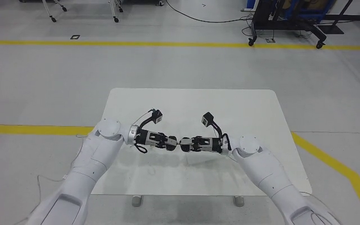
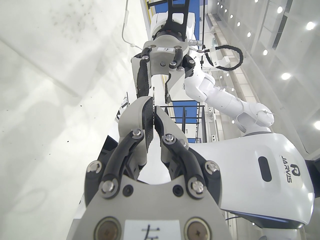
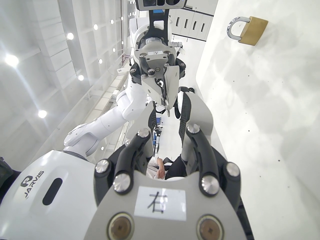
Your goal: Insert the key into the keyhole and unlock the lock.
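A small metal key (image 2: 153, 93) is pinched edge-on in my left gripper (image 2: 153, 109), which is shut on it. The key's free end (image 3: 168, 112) sticks out toward my right gripper (image 3: 168, 103), which is open with its fingers on either side of the key. In the top view both grippers meet tip to tip above the middle of the table, left gripper (image 1: 173, 142) facing right gripper (image 1: 184, 143). The brass padlock (image 3: 251, 30) with its silver shackle lies flat on the white table, apart from both grippers.
The white table (image 1: 191, 107) lies under both arms, its front edge (image 3: 200, 86) well away from the grippers. Small dark specks dot its surface near the padlock.
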